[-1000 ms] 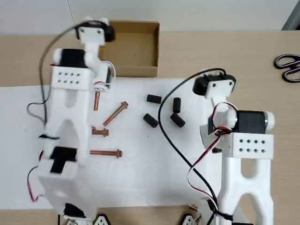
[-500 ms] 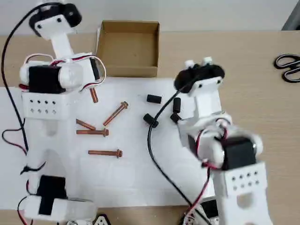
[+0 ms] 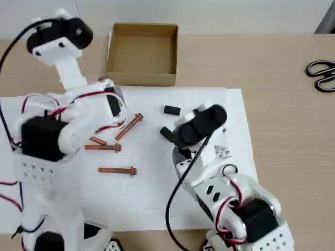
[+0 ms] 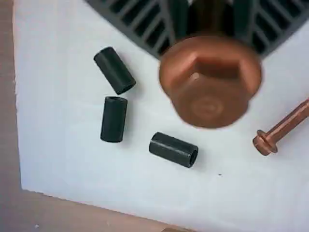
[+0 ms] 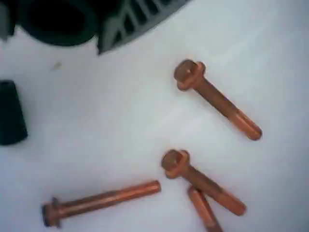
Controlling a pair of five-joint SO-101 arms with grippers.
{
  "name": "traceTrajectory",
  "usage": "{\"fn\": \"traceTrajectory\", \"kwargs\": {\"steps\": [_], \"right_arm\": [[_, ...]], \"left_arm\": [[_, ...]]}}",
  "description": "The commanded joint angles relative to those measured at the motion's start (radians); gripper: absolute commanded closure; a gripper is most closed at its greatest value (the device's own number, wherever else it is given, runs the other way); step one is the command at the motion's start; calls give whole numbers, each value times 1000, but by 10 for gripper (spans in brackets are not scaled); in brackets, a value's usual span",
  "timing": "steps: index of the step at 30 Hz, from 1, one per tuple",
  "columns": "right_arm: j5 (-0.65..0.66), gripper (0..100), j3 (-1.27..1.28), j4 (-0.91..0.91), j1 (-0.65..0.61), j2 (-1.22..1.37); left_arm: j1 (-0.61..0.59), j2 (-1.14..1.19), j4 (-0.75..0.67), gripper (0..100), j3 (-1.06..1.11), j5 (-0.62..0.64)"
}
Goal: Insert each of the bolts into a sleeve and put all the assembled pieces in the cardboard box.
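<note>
Copper bolt [image 4: 210, 82] clamped in left tool [image 4: 210, 19].

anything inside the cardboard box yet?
Only the bare floor of the cardboard box shows, nothing lying on it. The strip right behind its near wall is hidden.

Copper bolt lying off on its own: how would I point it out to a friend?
Find the white sheet on the wooden table, then the copper bolts lying on its side away from the scissors. It is the bolt farthest from the cardboard box, lying apart while the others crowd closer together.
</note>
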Motion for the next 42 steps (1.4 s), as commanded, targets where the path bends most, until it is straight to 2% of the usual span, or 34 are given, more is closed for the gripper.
{"fn": "traceTrajectory", "kwargs": {"steps": [1, 4, 7, 13, 17, 20, 27, 31, 42], "right_arm": [[51, 995, 58, -71, -45, -59], [97, 995, 118, -107, -67, -104], [100, 995, 147, -148, -88, -133], [91, 995, 186, -160, -130, -134], [95, 995, 199, -216, -128, -134], [95, 995, 199, -271, -128, -125], [86, 995, 199, -289, -130, -85], [28, 995, 199, -318, -153, -71], [6, 995, 198, -409, -166, -15]], "left_arm": [[18, -98, -60, 994, 97, 5], [66, -187, -92, 994, 186, 5], [112, -284, -184, 994, 292, 5], [123, -489, -428, 994, 562, 5], [124, -618, -522, 994, 717, 5], [127, -683, -535, 994, 788, 5], [241, -727, -537, 994, 834, 26], [250, -726, -572, 994, 835, 57], [252, -724, -582, 994, 839, 57]]}}
